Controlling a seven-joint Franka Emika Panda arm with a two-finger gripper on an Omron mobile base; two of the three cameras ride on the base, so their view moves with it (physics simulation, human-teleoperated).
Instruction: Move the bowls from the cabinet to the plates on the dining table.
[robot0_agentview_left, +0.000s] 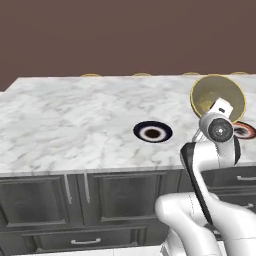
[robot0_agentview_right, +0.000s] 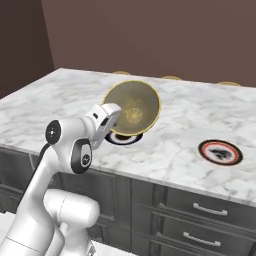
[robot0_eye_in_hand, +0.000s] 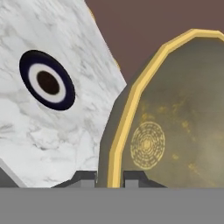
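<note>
The hand (robot0_eye_in_hand: 109, 177) is clamped on the rim of the olive-yellow bowl (robot0_eye_in_hand: 175, 131), which hangs tilted on edge above the marble tabletop (robot0_agentview_left: 75, 120). Navy-rimmed plate (robot0_eye_in_hand: 47, 80) lies at ten o'clock from it in the hand view, red-orange plate (robot0_agentview_right: 219, 152) further off.

We hold the olive-yellow bowl (robot0_agentview_left: 218, 99) tilted above the dining table (robot0_agentview_left: 75, 125), just right of the navy-rimmed plate (robot0_agentview_left: 153, 132); the red-orange-rimmed plate (robot0_agentview_left: 245, 130) peeks out farther right.
</note>
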